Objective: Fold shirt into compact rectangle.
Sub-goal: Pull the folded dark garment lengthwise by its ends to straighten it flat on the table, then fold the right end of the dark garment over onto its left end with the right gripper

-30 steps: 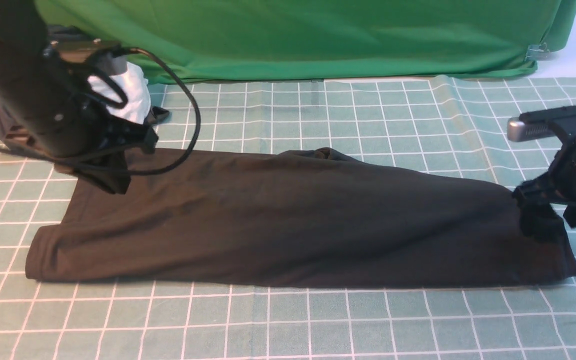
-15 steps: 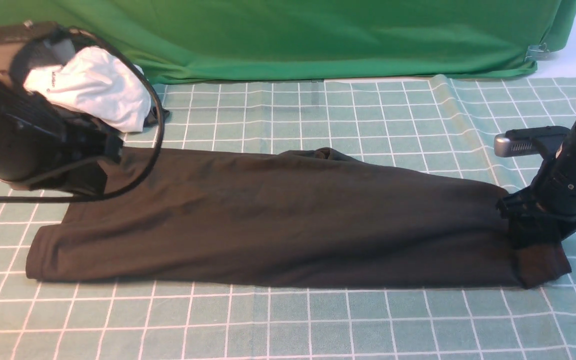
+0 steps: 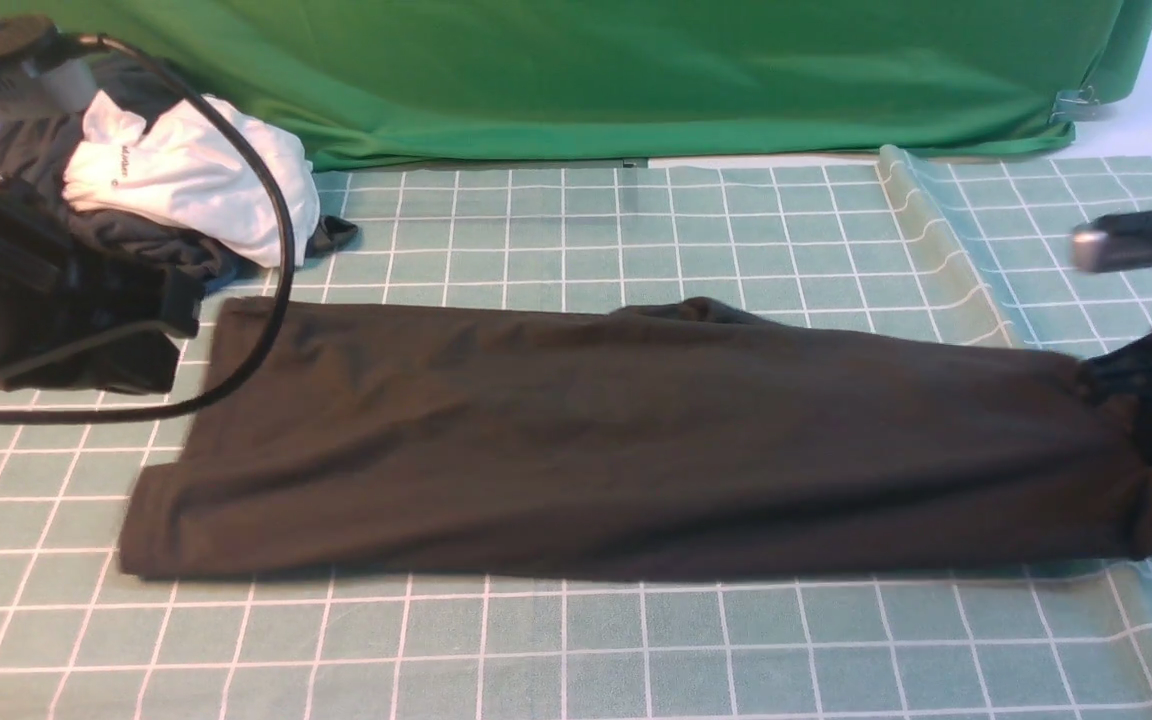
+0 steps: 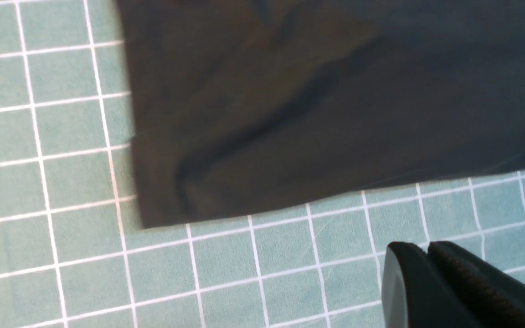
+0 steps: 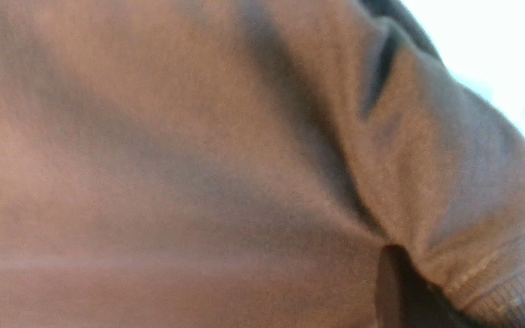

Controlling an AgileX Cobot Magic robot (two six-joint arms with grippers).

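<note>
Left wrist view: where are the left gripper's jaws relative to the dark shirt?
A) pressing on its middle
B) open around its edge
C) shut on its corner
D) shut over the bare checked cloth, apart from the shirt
D: the left gripper has its jaws shut on nothing, over the checked cloth, with a gap to the shirt.

A black-brown long-sleeved shirt (image 3: 616,440) at the black right gripper (image 3: 1136,410) lies on a teal tablecloth (image 3: 636,650) with a thin white grid, and beyond the black left gripper (image 4: 428,250) are a crumpled white garment (image 3: 196,190), a dark grey garment (image 3: 151,250) and a plain green backdrop (image 3: 636,70).
</note>
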